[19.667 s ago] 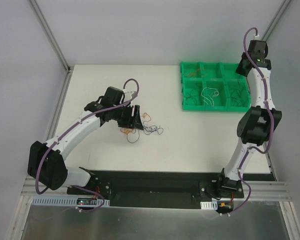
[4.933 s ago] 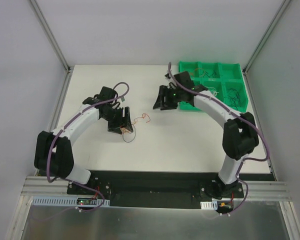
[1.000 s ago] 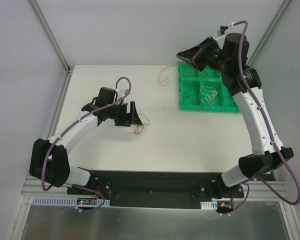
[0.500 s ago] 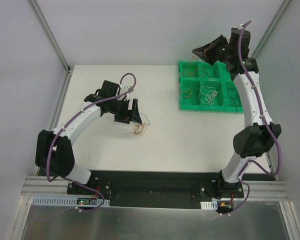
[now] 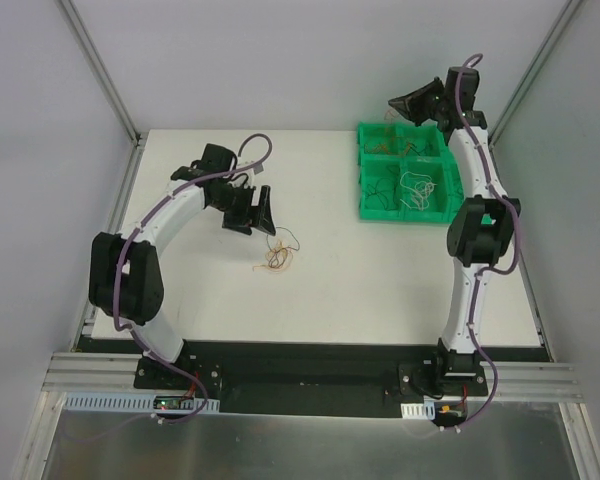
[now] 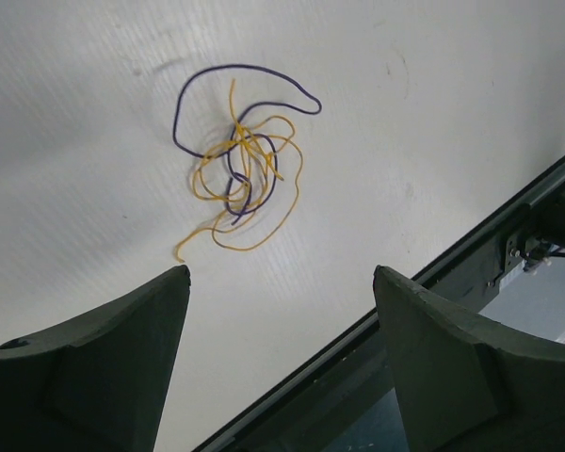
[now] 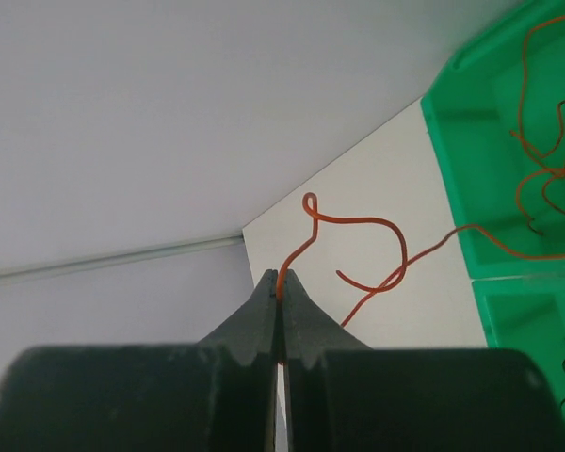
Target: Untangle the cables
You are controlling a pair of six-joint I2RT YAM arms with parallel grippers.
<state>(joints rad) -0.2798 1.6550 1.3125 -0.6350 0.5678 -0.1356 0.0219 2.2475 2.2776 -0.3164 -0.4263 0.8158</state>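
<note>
Pinching a curly orange cable (image 7: 358, 221) tight in the right gripper (image 7: 279, 282), bottom centre of its wrist view, trailing right toward the green tray (image 7: 452, 141). Left gripper (image 6: 281, 273): spread wide above the orange-and-purple tangle (image 6: 240, 169), upper-middle on the white table (image 6: 405, 113).

- Bright, even, diffuse light; the white table (image 5: 330, 290) looks matte.
- Only faint, soft shadows under the left arm (image 5: 170, 215).
- Right wrist view: orange cable (image 7: 358, 221) is sharp, close-up fingers (image 7: 248, 330) dark and a bit soft.
</note>
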